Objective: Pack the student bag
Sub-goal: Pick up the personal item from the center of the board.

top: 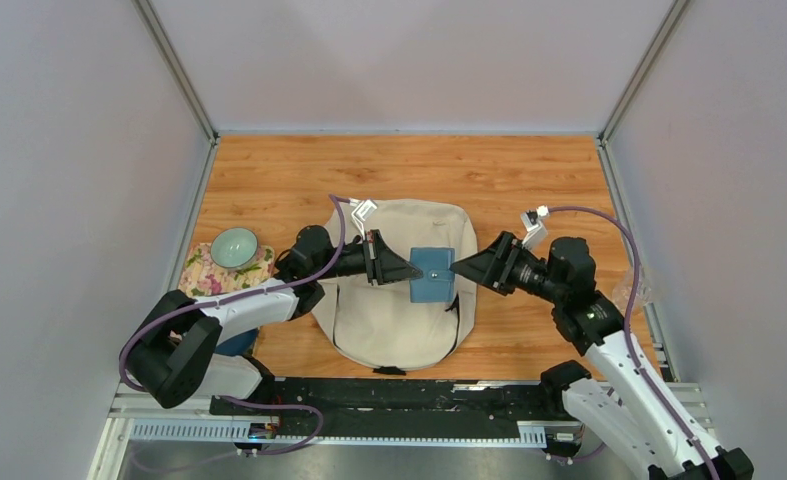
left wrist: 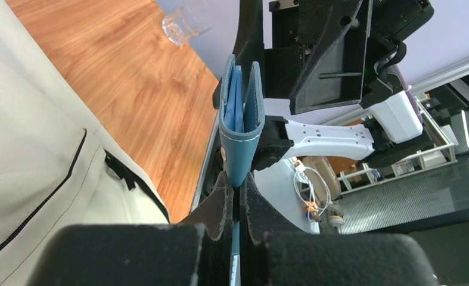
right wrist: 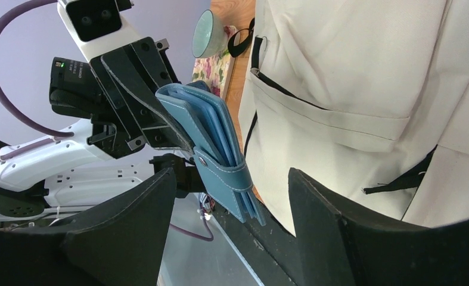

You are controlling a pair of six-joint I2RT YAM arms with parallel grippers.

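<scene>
Just above the student bag, left gripper pinches a blue wallet, right gripper spread wide beside it

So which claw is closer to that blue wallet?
Left. The left gripper is shut on one edge of the wallet, above the bag. The right gripper is at the opposite edge, open, straddling it.

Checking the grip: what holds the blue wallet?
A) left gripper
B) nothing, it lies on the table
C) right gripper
A: the left gripper is pinched shut on the blue wallet; the right gripper stands open around it.
</scene>
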